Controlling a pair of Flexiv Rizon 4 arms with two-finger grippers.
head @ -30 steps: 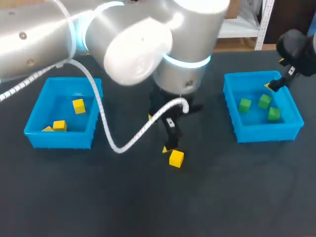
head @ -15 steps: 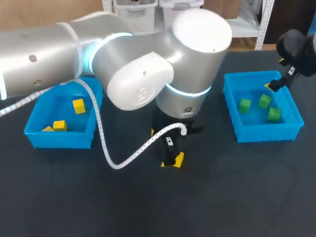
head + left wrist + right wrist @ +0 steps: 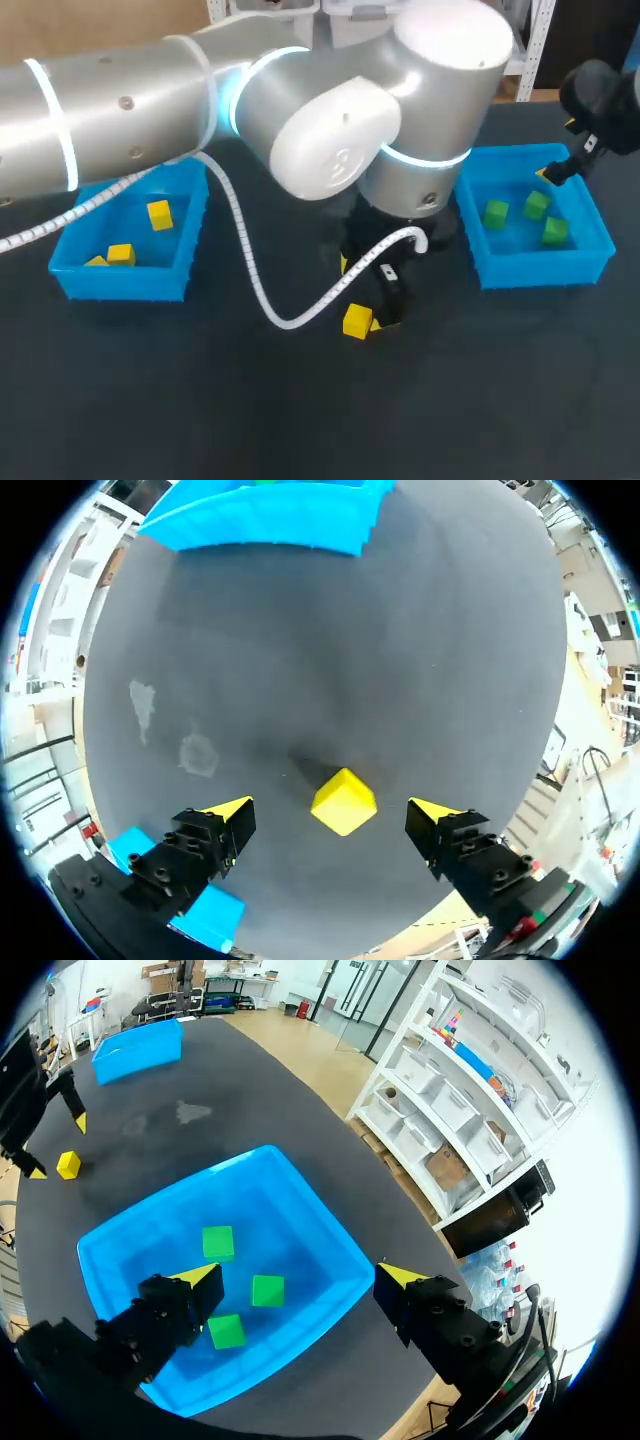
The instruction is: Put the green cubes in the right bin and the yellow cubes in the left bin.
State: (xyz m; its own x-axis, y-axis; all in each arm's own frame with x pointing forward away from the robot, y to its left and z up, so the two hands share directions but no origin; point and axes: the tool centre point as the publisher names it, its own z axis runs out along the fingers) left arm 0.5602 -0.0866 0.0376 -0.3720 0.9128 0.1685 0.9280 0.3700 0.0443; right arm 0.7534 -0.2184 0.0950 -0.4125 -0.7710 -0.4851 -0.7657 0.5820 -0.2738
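1. The loose yellow cube (image 3: pixel 357 321) is plain bright yellow. It sits on the dark table (image 3: pixel 200 400), lower centre of the head view.
2. My left gripper (image 3: pixel 335 812) is open, one finger on each side of that cube. The cube is turned corner-on, with gaps both sides and no contact.
3. The left bin (image 3: pixel 70 275), mid-left, holds three yellow cubes (image 3: pixel 159 214). One is half hidden behind the front wall.
4. The right bin (image 3: pixel 530 272), upper right, holds three green cubes (image 3: pixel 496 212). My right gripper (image 3: pixel 298 1278) hangs spread wide above it, holding nothing.
5. The left arm (image 3: pixel 330 130) blocks the table's upper centre in the head view.
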